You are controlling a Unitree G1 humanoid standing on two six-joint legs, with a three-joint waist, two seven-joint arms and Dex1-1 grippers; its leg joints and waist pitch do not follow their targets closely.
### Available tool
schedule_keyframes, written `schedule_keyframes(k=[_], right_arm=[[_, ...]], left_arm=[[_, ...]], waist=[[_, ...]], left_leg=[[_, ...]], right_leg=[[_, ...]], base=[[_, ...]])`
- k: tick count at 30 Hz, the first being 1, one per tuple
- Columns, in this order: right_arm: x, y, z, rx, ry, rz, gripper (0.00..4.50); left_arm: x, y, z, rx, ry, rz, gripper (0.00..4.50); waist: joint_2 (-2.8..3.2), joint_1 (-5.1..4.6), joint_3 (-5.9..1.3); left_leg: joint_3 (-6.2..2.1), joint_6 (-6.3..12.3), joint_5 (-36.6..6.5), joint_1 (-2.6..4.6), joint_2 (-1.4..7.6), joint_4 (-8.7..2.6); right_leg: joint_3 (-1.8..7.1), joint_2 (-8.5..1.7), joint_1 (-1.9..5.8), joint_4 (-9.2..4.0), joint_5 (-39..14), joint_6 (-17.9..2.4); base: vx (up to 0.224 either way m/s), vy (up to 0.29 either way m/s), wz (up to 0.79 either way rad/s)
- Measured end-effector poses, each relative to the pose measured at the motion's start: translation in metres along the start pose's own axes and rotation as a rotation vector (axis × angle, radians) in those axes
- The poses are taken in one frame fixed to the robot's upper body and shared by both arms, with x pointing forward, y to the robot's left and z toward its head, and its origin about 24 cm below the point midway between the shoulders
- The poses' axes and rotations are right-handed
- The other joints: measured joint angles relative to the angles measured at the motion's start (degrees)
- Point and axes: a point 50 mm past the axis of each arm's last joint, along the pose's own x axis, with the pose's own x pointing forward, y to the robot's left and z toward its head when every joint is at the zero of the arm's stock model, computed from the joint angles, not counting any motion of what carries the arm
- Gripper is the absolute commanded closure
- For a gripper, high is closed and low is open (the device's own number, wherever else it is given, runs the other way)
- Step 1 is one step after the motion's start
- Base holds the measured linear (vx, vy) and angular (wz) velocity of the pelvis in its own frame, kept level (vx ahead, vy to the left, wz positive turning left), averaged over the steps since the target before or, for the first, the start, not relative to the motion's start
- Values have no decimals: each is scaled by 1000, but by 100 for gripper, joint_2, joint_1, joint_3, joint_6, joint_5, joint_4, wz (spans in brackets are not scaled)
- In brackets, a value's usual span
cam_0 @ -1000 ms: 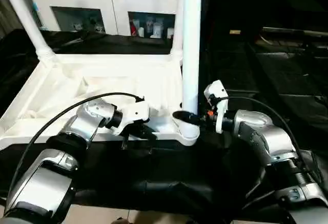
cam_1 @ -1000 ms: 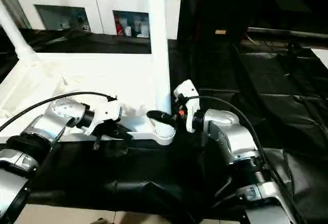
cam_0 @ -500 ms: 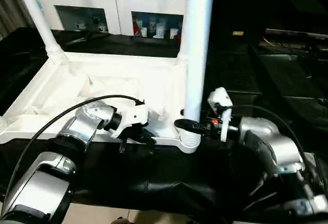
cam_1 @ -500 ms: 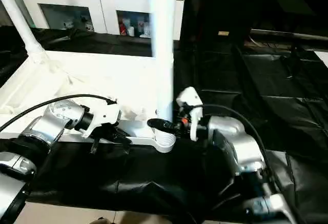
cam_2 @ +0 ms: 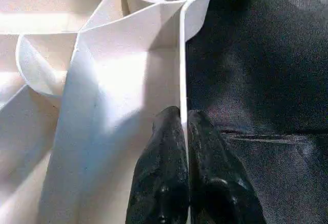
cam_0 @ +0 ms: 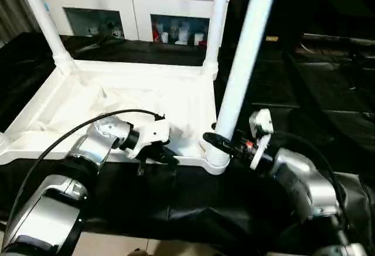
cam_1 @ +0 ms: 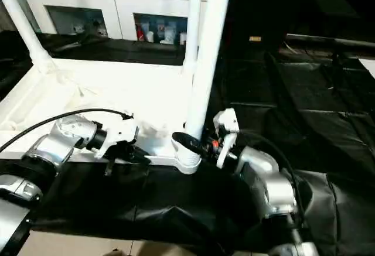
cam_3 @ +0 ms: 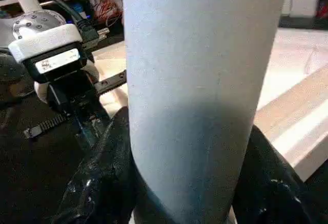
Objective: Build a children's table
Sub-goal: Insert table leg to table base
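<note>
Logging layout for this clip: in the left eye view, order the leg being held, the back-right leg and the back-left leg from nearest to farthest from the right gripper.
1. The held leg, inside the right gripper, at the near-right corner.
2. The back-right leg, standing at the far-right corner.
3. The back-left leg, across the tabletop at the far-left corner.

The two head eyes look forward and down over both silver forearms at the upturned table top on the black-draped work table, sharing almost the same scene. Each wrist camera sits very close: the left on the near rim, the right on the leaning leg.
</note>
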Motion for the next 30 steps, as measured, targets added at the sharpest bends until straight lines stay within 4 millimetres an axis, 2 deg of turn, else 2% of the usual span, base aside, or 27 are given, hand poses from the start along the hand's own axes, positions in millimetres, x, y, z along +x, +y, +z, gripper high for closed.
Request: schedule_keyframes(k=[19,24,30], right_arm=[[-8,5,-12,-36,-59,-45,264],[-11,4,-11,-42,-30,-21,264],[-7,-1,-1,-94,48,58,264]], left_arm=[[0,1,-2,-11,-5,19,450],[0,1,-2,-10,-6,18,450],[-1,1,-3,-2,-3,20,450]], waist=[[2,-37,-1],[2,-33,-2],[3,-42,-2]], left_leg=[[-2,0,0,4,-1,0],[-3,1,0,4,-1,0],[-3,1,0,5,-1,-2]], right_leg=[[2,-1,2,-4,-19,32],[2,-1,4,-7,-20,33],[1,0,3,-7,-20,33]], base=[[0,0,0],[0,0,0],[0,0,0]])
